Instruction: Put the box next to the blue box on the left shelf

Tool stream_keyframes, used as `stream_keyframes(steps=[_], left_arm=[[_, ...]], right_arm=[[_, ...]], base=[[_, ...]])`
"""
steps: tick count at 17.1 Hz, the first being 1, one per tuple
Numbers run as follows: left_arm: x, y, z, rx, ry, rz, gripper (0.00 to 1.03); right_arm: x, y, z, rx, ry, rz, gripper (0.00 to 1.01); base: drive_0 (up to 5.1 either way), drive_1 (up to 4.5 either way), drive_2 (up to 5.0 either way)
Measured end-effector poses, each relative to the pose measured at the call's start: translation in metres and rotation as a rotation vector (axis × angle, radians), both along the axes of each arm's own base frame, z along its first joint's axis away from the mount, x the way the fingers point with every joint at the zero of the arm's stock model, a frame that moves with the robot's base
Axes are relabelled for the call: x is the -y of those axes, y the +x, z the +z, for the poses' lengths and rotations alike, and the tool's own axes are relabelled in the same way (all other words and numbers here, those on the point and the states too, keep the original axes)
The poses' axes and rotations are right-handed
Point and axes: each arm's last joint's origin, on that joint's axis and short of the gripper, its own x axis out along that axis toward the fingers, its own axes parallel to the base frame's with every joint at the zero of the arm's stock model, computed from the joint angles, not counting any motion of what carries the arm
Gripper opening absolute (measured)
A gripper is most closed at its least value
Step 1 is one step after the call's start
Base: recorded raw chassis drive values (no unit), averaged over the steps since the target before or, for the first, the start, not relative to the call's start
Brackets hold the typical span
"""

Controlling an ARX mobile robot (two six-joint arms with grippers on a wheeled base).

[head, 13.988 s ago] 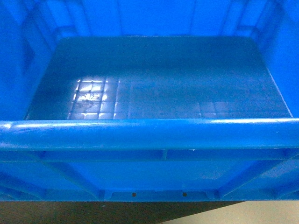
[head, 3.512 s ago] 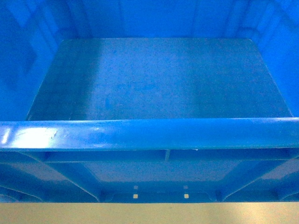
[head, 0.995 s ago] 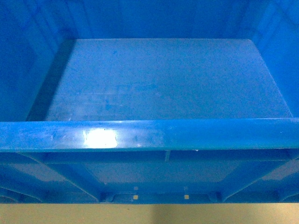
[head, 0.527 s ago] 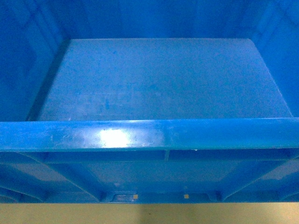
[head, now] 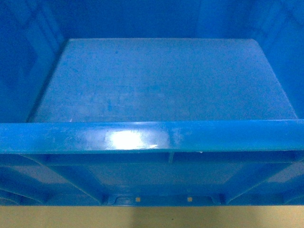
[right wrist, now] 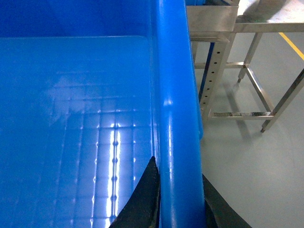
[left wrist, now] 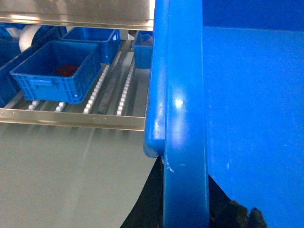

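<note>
We hold the box [head: 161,85] up between both arms, close in front of the head camera, its long near rim running side to side. Our left hand [left wrist: 190,209] clamps the box's left rim, dark fingers showing on both sides of it; our right hand [right wrist: 178,204] pinches the right rim in the same way. The left shelf [left wrist: 114,90], a roller rack, lies ahead of the box and off its left side, across a strip of bare floor [left wrist: 61,175]. A smaller blue box [left wrist: 57,71] sits on its rollers, with free lanes between it and our box. We judge the coming move is forward and leftward onto those lanes; the left arm is nearer.
</note>
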Motion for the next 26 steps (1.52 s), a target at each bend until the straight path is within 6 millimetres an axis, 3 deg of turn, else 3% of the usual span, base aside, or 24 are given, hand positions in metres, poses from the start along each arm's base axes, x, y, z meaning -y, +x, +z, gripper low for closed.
stream_keyframes(steps=[11, 26], left_arm=[[0.0, -0.0002, -0.0004, -0.005, 0.001, 0.0, 0.08], [-0.0005, -0.0004, 0.0, -0.002, 0.0, 0.002, 0.08]], right_arm=[[0.0, -0.0001, -0.0001, -0.002, -0.001, 0.0, 0.1], [0.0, 0.0, 0.0, 0.0, 0.0, 0.0, 0.1]], base=[[-5.0, 2.46, 2.5], [0.0, 0.0, 0.0]])
